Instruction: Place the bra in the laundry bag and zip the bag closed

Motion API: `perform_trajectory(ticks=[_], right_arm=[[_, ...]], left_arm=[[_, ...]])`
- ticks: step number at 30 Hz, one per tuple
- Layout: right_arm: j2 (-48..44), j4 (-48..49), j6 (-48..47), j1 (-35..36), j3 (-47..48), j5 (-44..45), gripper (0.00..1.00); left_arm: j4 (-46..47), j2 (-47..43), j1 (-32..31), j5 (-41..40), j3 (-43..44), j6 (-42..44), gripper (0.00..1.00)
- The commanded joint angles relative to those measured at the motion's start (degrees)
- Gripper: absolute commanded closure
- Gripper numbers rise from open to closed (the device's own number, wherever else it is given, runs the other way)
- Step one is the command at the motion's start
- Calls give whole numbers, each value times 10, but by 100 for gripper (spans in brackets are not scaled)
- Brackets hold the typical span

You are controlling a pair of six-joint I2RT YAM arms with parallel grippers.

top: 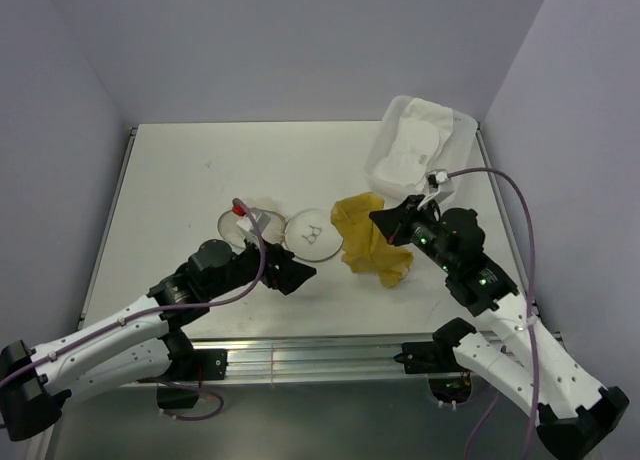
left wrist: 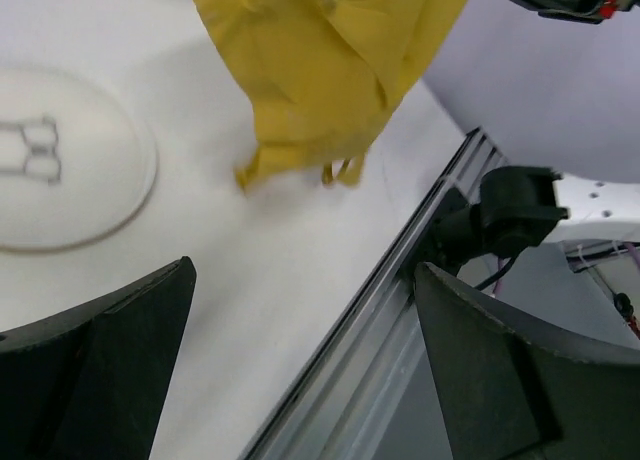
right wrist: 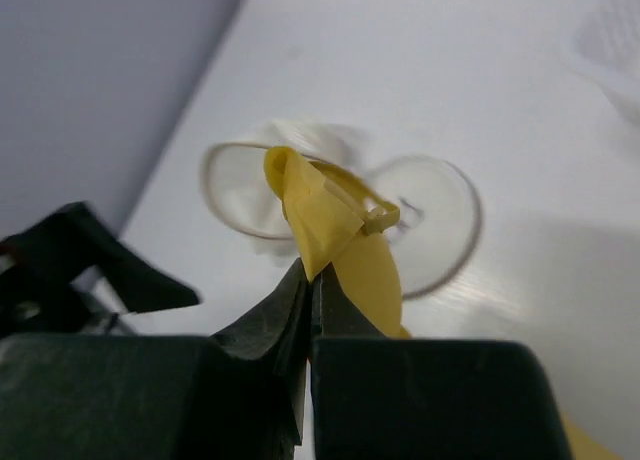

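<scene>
Right pincer (top: 380, 220) is clamped on a fold of the yellow bra (top: 372, 248), which dangles below it toward the bench (top: 200, 170). From that pincer the laundry bag (top: 312, 235) sits just left and lower, lying flat, its long axis running left-right. My left pincer (top: 300, 273), spread wide and empty, is nearer the bag, just on its near side. The right arm's stretched forward, angled left.

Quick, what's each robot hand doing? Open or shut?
Left gripper: open, holding nothing.
Right gripper: shut on the yellow bra.
</scene>
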Motion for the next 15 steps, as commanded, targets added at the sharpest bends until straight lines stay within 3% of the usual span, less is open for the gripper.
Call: perform_trajectory(ticks=[1,4,9,15], right_arm=[[-30,-34,-6,11,76,-81,100],[-34,-35,-3,11,123,-142,100],[-33,5,21,12,159,-172,100],[-9,80,69,12,164,-200,100]], left_arm=[[82,-45,-4,2,12,56,1],[110,-58,-5,10,26,81,1],[149,-54,-7,46,41,106,1],[234,-7,-26,149,28,78,1]])
